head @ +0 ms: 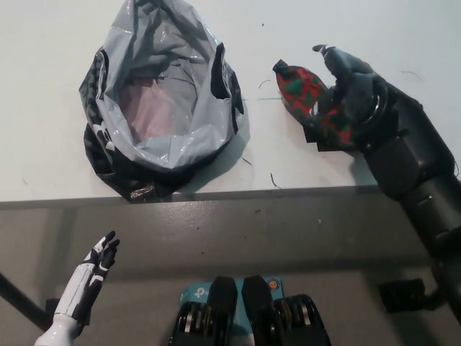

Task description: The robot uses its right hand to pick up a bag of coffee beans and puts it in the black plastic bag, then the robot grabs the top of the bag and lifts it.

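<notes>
Lying on white table (57,166), coffee bag (302,94), black plastic bag (162,101)

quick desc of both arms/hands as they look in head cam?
Left hand: white shell with black fingers, slim white forearm. Right hand: black and glossy with white patches on the fingers, on a bulky black forearm built of angular segments, with a thin metallic ring at the wrist. No markings legible.

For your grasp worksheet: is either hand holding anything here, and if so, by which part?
Nothing is clearly held. The right hand lies over the coffee bag's right half, with no closed grip visible. The left hand is open, below the table.
</notes>
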